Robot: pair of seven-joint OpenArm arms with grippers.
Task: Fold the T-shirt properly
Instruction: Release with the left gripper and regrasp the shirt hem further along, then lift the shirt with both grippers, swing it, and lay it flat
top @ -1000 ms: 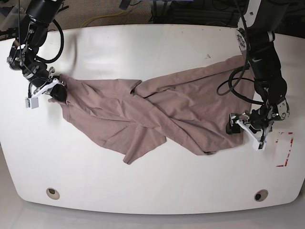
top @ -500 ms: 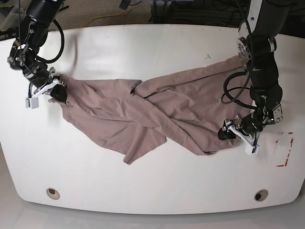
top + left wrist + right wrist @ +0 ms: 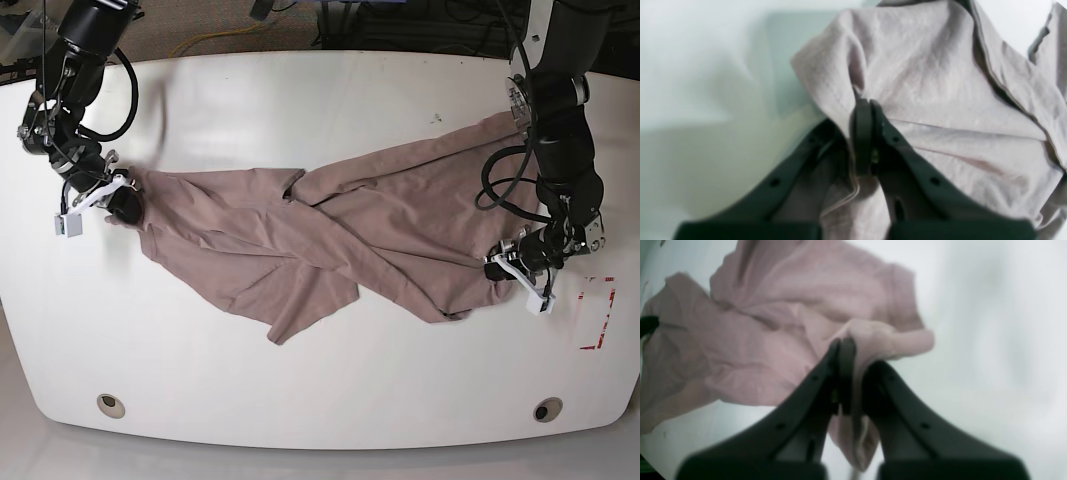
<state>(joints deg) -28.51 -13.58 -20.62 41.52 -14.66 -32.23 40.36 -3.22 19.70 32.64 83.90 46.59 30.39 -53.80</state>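
In the left wrist view, our left gripper (image 3: 863, 110), wide open a second ago, now pinches a bunched edge of the T-shirt (image 3: 940, 83), so both ends are held for spreading. In the right wrist view, our right gripper (image 3: 848, 346) clamps another fold. From the base view, the T-shirt lies twisted across the desk (image 3: 320, 380); that twist hinders folding.

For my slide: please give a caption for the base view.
Both hands, left hand and right hand, pinch opposite ends of the twisted T-shirt.
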